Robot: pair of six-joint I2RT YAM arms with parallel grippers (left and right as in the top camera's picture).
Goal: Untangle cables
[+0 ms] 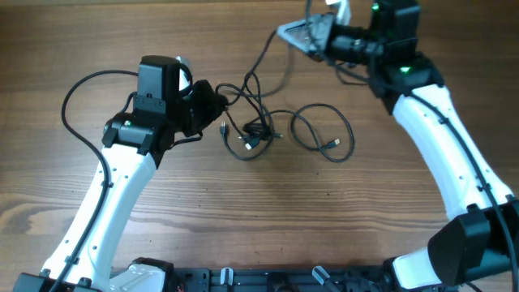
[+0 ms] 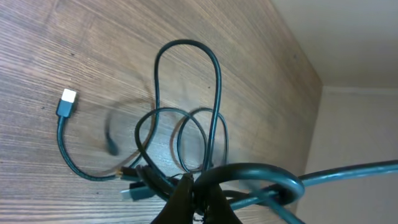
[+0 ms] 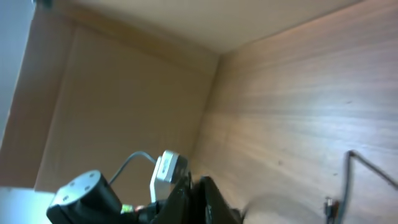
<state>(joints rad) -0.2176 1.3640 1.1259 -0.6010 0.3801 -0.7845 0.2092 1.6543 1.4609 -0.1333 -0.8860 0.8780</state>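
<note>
On the left, the left gripper [image 1: 212,104] is clenched on a strand of the cables [image 1: 258,130], which lie tangled mid-table [image 1: 268,219]; they look light, limp and slippery, best pinched near a plug. Near the top middle, the right gripper [image 1: 302,34] is clamped tight on a strand lifted from the heap.

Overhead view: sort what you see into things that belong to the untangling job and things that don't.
Job:
- cables
- left gripper, shut on the cables
- right gripper, shut; whether it holds a cable I cannot tell

Not the job:
- table
- arm wires
</note>
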